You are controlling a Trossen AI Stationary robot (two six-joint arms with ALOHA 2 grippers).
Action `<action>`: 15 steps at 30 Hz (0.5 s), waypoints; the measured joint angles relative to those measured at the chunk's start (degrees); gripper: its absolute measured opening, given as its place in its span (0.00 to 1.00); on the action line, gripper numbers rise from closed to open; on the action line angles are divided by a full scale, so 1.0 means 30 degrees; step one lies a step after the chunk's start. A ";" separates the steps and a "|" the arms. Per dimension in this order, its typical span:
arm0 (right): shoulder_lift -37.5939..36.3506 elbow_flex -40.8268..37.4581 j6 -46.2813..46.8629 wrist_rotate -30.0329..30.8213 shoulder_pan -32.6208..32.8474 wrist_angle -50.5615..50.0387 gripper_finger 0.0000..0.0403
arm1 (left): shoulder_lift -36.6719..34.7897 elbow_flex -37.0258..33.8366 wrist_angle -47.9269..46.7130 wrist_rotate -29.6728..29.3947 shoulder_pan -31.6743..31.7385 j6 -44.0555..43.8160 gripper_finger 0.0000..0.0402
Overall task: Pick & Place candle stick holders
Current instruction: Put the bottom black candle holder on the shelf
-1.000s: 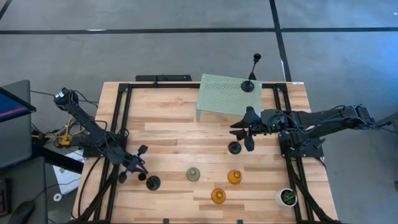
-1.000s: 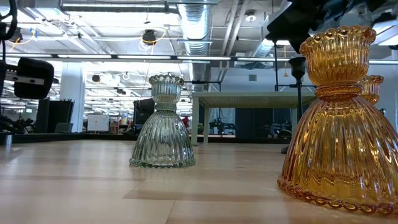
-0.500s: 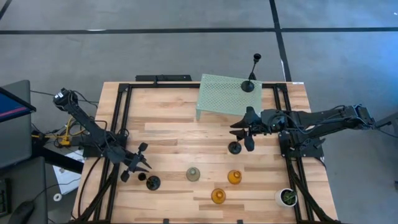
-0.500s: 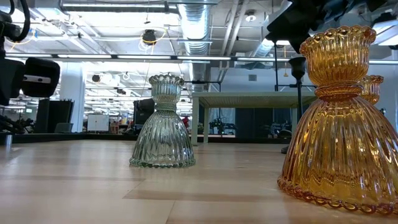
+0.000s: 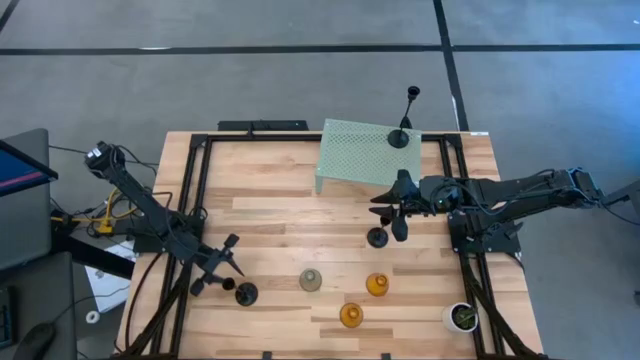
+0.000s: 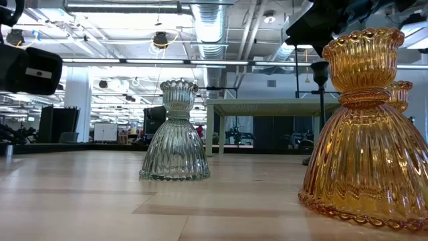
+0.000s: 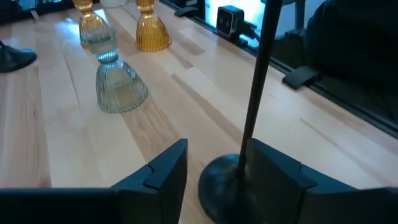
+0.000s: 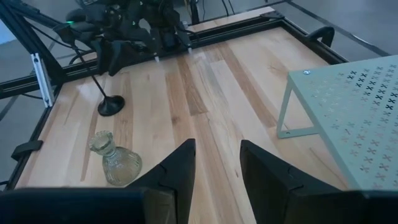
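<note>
At the table's point(image 5: 270, 180) eight o'clock corner the left hand point(image 5: 222, 262) stands with fingers apart just short of the thin upright stem of a black holder point(image 5: 245, 293), not clamping it; the round base sits on the wood at the hand's four o'clock, just beside it. At three o'clock from that base come the pale green holder point(image 5: 311, 280), then two amber holders point(image 5: 377, 285), well apart. The right hand point(image 5: 395, 212), fingers parted and holding nothing, hovers near another black holder point(image 5: 377, 237) at its six o'clock. A third black holder point(image 5: 400, 136) stands on the mesh shelf point(image 5: 350, 155) at twelve o'clock.
</note>
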 joint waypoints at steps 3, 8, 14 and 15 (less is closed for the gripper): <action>0.0000 0.0000 0.0000 0.0000 0.0004 0.0000 0.29 | 0.0732 0.0000 0.0821 -0.0003 0.0000 0.0000 0.45; 0.0000 0.0000 0.0000 0.0000 0.0004 0.0002 0.29 | 0.2499 0.0000 0.2660 0.0001 0.0000 0.0000 0.47; 0.0000 0.0000 0.0000 0.0000 0.0004 0.0000 0.29 | 0.4956 0.0000 0.5151 0.0011 0.0000 -0.0281 0.46; 0.0000 0.0000 -0.0004 0.0000 0.0004 0.0000 0.29 | 0.5349 0.0000 0.5522 0.0017 0.0000 -0.0621 0.46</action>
